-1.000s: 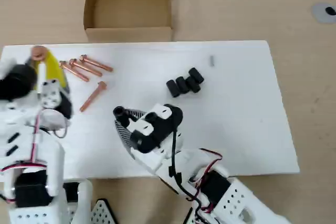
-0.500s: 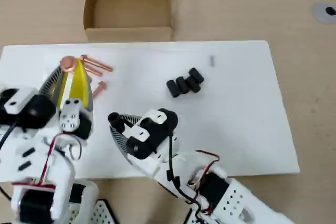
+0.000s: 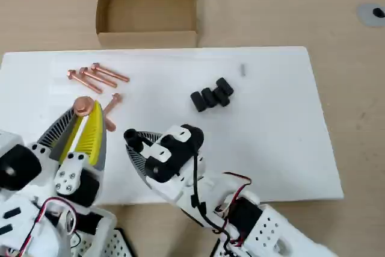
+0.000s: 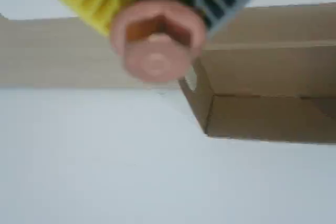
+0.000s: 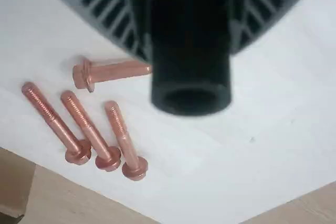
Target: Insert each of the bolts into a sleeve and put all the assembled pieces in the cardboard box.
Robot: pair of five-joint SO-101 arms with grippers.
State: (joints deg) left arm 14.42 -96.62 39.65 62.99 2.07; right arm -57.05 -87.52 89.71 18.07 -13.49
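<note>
free: mat (image 3: 271,136) between bolts (image 3: 96,77) and sleeves (image 3: 212,95) | obstacle: cardboard box (image 3: 147,39) front wall

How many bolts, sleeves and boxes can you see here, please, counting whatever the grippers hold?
Bolts: 5 (4 loose, 1 in the left gripper)
Sleeves: 5 (apparently 4 clustered, 1 in the right gripper)
Cardboard box: 1
Total: 11

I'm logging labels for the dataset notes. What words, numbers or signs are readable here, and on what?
None can be read.
The cardboard box, bolts and sleeves show no print.
A small grey mark on the white sheet is too small to tell whether it is text.
</note>
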